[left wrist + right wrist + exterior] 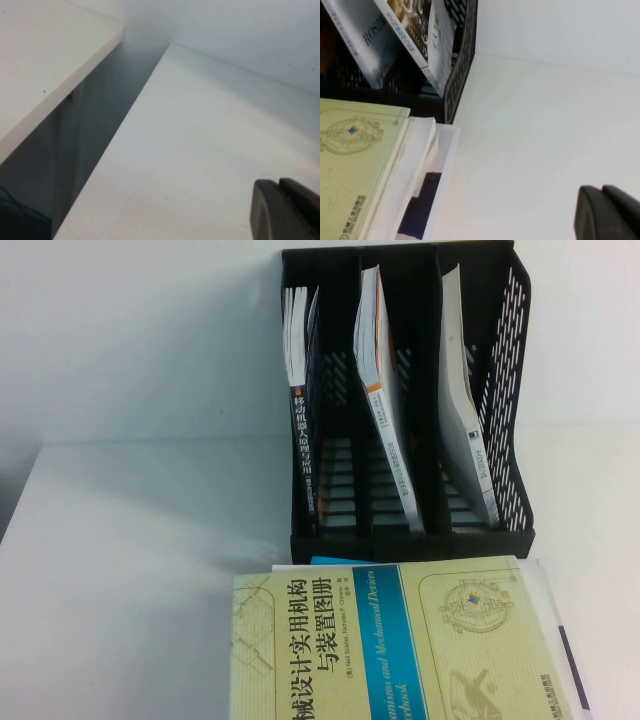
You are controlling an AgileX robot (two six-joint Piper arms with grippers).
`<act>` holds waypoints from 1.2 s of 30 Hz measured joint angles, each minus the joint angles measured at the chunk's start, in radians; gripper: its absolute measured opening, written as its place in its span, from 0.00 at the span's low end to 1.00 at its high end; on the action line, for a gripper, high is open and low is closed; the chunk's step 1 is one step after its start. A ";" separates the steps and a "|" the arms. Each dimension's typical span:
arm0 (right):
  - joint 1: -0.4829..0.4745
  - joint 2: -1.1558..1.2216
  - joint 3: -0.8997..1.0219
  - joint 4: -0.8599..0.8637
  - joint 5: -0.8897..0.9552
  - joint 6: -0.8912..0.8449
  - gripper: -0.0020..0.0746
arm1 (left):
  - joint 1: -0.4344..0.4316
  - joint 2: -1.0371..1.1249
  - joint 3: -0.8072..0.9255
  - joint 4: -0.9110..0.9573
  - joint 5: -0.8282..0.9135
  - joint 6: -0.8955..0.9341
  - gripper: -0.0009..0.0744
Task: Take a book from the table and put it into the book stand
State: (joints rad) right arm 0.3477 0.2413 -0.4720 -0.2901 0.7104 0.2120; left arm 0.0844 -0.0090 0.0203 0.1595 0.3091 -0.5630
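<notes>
The black book stand [510, 390] stands at the back of the white table [140, 560] with a book in each of its three slots. The book with the white cover and brown glowing-circle picture [412, 17] leans in the slot by the stand's right wall; it also shows in the high view [462, 400]. My left gripper [280, 183] is shut and empty over bare table near the left edge. My right gripper [602, 189] is shut and empty over bare table to the right of the stand [462, 60]. Neither gripper shows in the high view.
A pale yellow-green book with a blue band [400, 650] lies on a stack of books at the front, just before the stand. A black-spined book [300, 430] stands in the left slot and an orange-marked one [385, 400] in the middle. A gap [95, 125] runs beside the table's left edge.
</notes>
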 joint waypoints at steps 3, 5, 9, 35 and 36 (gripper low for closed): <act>0.000 0.000 0.000 0.000 0.000 0.000 0.03 | -0.023 0.000 0.000 -0.070 0.004 0.165 0.01; 0.000 0.000 0.000 0.000 0.000 0.000 0.03 | -0.049 0.000 0.000 -0.121 0.006 0.283 0.01; 0.000 0.000 0.000 0.000 0.000 0.000 0.03 | -0.097 0.000 -0.002 -0.159 0.006 0.343 0.01; -0.185 -0.089 0.002 0.007 -0.007 0.000 0.03 | -0.106 -0.001 -0.002 -0.159 0.010 0.355 0.01; -0.221 -0.100 0.012 0.007 -0.023 0.008 0.03 | -0.106 -0.001 -0.002 -0.159 0.010 0.355 0.01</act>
State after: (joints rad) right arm 0.1264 0.1416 -0.4598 -0.2830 0.6870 0.2205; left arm -0.0216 -0.0104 0.0185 0.0000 0.3191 -0.2084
